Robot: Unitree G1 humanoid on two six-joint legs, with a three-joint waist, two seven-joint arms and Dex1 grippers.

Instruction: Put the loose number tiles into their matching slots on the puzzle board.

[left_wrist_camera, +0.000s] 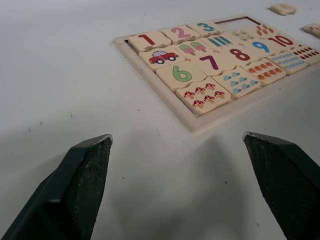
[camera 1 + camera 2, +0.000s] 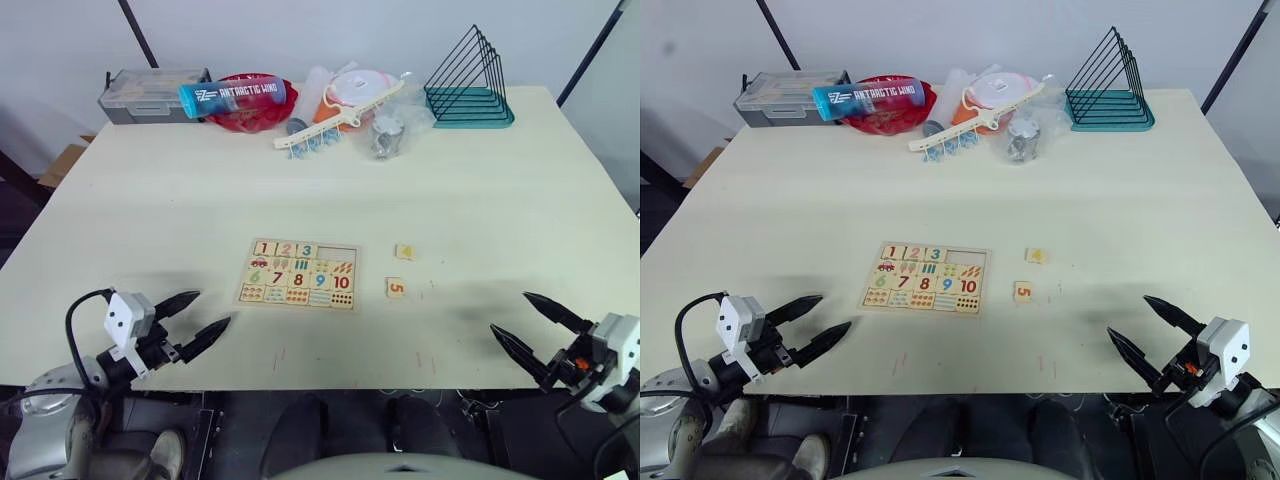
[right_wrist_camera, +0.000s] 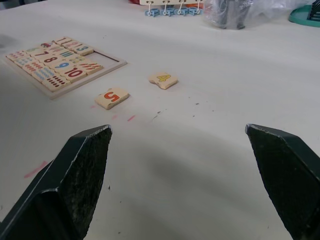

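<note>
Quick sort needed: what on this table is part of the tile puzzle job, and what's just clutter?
Job:
- puzzle board, tiles 1, 2, 3 already seated
- loose 4 tile
- loose 5 tile
- empty slots

Clutter, at the far edge:
- blue bottle
- red bowl
- grey box
- teal wire rack
- plastic bags

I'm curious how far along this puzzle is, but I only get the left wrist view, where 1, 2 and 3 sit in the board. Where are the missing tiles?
Observer: The 4 tile lies on the table to the right of the board, apart from it.
Visitor: And the last one?
Observer: The 5 tile lies a little nearer the robot than the 4 tile, also off the board.
Visitor: Is the other arm holding anything?
Observer: No, the right end effector is open and empty at the table's near edge.
</note>
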